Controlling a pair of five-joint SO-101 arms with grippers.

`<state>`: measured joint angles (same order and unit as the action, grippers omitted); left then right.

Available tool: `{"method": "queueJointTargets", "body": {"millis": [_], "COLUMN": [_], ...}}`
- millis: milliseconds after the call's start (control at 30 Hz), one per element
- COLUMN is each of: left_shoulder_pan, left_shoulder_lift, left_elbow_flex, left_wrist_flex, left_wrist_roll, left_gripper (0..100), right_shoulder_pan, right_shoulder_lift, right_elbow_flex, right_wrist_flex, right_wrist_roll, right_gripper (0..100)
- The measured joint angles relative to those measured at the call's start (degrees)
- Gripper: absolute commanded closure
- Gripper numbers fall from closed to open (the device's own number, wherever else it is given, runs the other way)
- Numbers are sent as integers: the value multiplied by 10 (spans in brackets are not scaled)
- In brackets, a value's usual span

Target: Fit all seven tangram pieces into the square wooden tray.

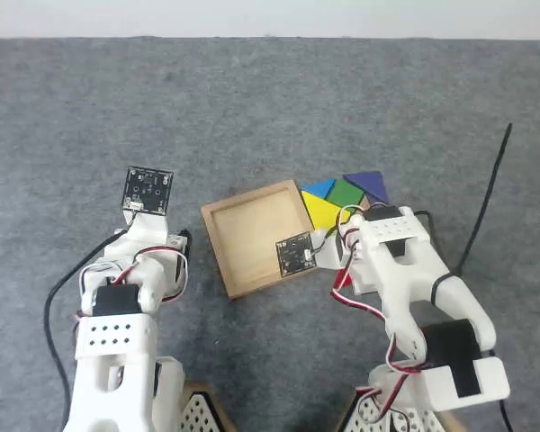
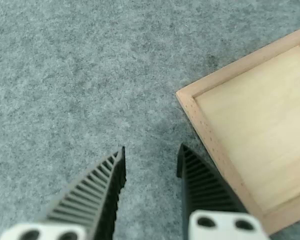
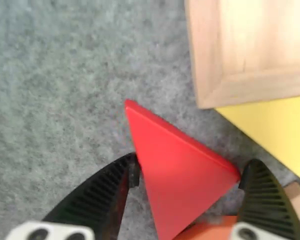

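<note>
Claw, right [image 3: 190, 167]: spread wide astride red triangle [image 3: 182, 180], one fingertip [image 3: 127, 172] at its long edge, the other by its corner.
Claw, left [image 2: 152, 148]: spread apart over bare felt, just left of tray [image 2: 215, 145].
Right wrist view: orange piece [image 3: 205, 231] tucked against red triangle, where the high view has the arm on top; yellow piece [image 3: 270, 125] lying against tray corner.
High view: blue piece [image 1: 319, 189], green piece [image 1: 346, 192] and purple piece [image 1: 367, 184] fanned with yellow piece just right of tray's far right corner.
Surface: grey felt [image 1: 252, 99] across the whole table; pale wall strip [image 1: 270, 16] along the far edge.
Tray: square, turned slightly, between the two arms; plain wood floor showing; every visible piece outside it, on felt to its right.
</note>
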<state>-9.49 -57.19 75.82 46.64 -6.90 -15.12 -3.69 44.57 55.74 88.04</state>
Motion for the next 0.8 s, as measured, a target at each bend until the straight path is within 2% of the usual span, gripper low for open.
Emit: {"method": "queueJointTargets", "body": {"millis": [100, 167, 400, 600, 800], "left_shoulder_pan": [0, 0, 0, 0, 0], "left_shoulder_lift": [0, 0, 0, 0, 0], "left_elbow_flex": [0, 0, 0, 0, 0], "left_wrist_flex": [0, 0, 0, 0, 0], "left_wrist_roll": [0, 0, 0, 0, 0], "left_gripper": [829, 829, 829, 829, 829], "right_shoulder_pan": [-1, 6, 28, 29, 45], "right_shoulder_lift": [0, 0, 0, 0, 0], "right_elbow_flex": [-1, -5, -12, -12, -21], "right_wrist_flex": [-5, -10, -11, -11, -7], "right_wrist_roll": [-1, -1, -4, -80, -143], "right_gripper": [920, 972, 873, 881, 745]}}
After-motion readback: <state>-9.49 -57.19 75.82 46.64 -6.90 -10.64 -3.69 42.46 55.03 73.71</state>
